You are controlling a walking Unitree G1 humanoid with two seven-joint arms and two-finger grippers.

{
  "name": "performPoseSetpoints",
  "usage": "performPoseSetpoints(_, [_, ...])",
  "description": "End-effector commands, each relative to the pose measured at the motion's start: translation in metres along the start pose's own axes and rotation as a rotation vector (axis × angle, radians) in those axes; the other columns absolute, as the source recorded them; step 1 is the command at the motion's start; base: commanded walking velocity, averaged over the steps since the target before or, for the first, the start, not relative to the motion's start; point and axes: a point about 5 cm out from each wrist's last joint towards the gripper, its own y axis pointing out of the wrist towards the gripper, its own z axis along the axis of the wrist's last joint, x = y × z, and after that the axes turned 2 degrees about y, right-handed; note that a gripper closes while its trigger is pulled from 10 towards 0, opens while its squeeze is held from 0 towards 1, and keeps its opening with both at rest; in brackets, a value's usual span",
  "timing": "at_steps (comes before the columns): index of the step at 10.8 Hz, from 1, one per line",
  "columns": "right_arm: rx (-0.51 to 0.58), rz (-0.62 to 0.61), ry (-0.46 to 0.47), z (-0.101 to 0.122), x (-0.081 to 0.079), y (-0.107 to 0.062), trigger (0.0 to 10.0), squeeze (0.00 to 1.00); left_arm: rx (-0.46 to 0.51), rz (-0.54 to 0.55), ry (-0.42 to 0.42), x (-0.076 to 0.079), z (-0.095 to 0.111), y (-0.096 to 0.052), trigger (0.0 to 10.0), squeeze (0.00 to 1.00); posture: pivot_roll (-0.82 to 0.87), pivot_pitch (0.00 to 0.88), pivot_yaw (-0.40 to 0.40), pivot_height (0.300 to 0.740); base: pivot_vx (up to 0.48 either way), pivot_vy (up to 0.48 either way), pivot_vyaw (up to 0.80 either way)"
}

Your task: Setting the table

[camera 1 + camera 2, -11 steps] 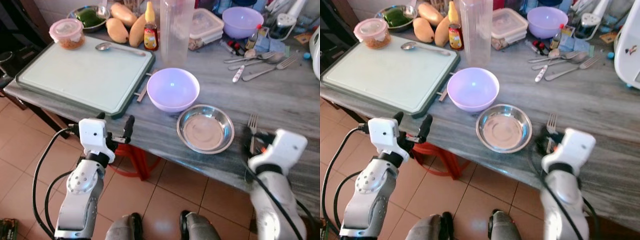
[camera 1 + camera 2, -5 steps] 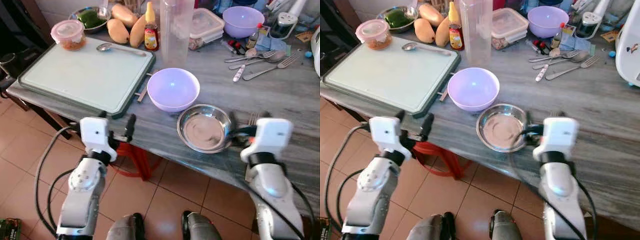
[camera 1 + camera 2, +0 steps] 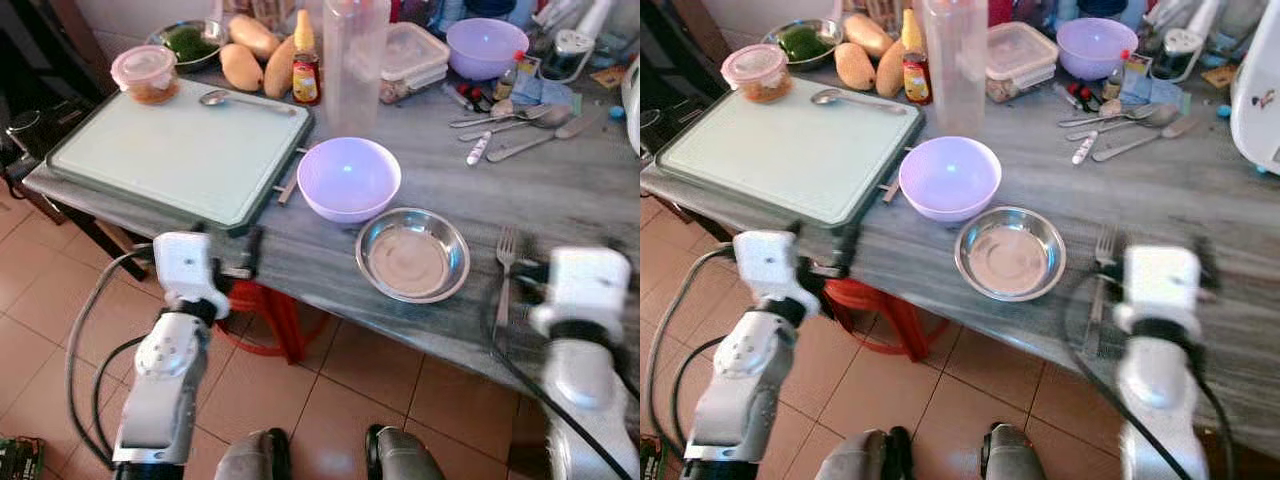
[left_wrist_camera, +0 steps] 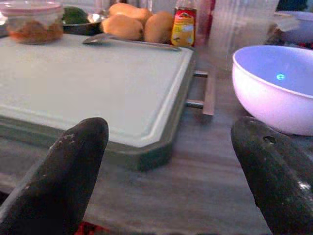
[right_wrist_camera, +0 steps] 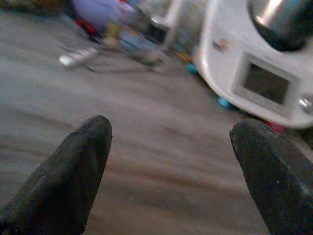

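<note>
A grey stone-topped bench stands over a terracotta tile floor, crowded along its far edge with kitchen clutter. Near the front edge sit a steel bowl and, just beyond it toward the middle, a lilac bowl, the two close together. A fork lies just to the right of the steel bowl, tines pointing away from the robot and handle toward the front edge.

A pale cutting board with a dark rim covers the bench's left end, carrying a spoon and a lidded jar along its far side. Behind it are mangoes, a sauce bottle and a tall clear jug. A second lilac bowl and loose cutlery sit toward the far right corner, beside a white appliance.

The left gripper hovers at the front edge before the board's near corner, fingers spread wide and empty. The right gripper, blurred in the head views, is over the bench's right end just right of the fork, fingers likewise apart and holding nothing.
</note>
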Motion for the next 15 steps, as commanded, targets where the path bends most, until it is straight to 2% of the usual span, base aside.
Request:
performPoseSetpoints(1, [0.002, -0.026, -0.041, -0.001, -0.002, -0.001, 10.0, 0.0, -0.01, -0.004, -0.002, 0.002, -0.003, -0.002, 10.0, 0.0, -0.1, 0.129, 0.072, 0.74, 0.0, 0.0, 0.0])
performPoseSetpoints(2, [-0.006, -0.018, -0.014, -0.001, -0.01, -0.001, 10.0, 0.0, -0.012, -0.02, -0.006, 0.005, -0.002, 0.001, 10.0, 0.0, -0.11, 0.132, 0.071, 0.74, 0.0, 0.0, 0.0])
performPoseSetpoints(3, [-0.066, -0.052, 0.077, -0.007, -0.013, -0.001, 10.0, 0.0, -0.017, -0.004, 0.009, 0.003, 0.0, 0.006, 10.0, 0.0, -0.11, 0.144, 0.056, 0.74, 0.0, 0.0, 0.0])
performPoseSetpoints(5, [-0.184, -0.048, 0.142, -0.023, -0.003, -0.01, 10.0, 0.0, -0.027, 0.006, 0.01, 0.002, -0.002, 0.003, 10.0, 0.0, -0.11, 0.179, 0.044, 0.74, 0.0, 0.0, 0.0])
performPoseSetpoints(7, [-0.216, -0.108, 0.084, -0.031, 0.01, -0.014, 10.0, 0.0, -0.04, -0.002, 0.01, 0.003, -0.003, -0.003, 10.0, 0.0, -0.11, 0.195, 0.041, 0.74, 0.0, 0.0, 0.0])
performPoseSetpoints(9, [-0.258, -0.097, 0.105, -0.034, 0.009, -0.015, 10.0, 0.0, -0.041, 0.004, 0.014, 0.0, -0.002, -0.002, 10.0, 0.0, -0.11, 0.199, 0.039, 0.74, 0.0, 0.0, 0.0])
performPoseSetpoints(11, [-0.342, -0.038, 0.128, -0.046, 0.003, -0.015, 10.0, 0.0, -0.05, -0.018, 0.007, 0.003, -0.003, -0.005, 10.0, 0.0, -0.1, 0.207, 0.037, 0.74, 0.0, 0.0, 0.0])
performPoseSetpoints(13, [-0.356, 0.025, 0.154, -0.047, -0.005, -0.012, 10.0, 0.0, -0.053, -0.026, 0.006, 0.004, -0.004, -0.007, 10.0, 0.0, -0.1, 0.21, 0.031, 0.74, 0.0, 0.0, 0.0])
performPoseSetpoints(15, [-0.376, 0.106, 0.204, -0.043, -0.017, -0.017, 10.0, 0.0, -0.055, -0.03, 0.004, 0.004, -0.003, -0.008, 10.0, 0.0, -0.1, 0.215, 0.028, 0.74, 0.0, 0.0, 0.0])
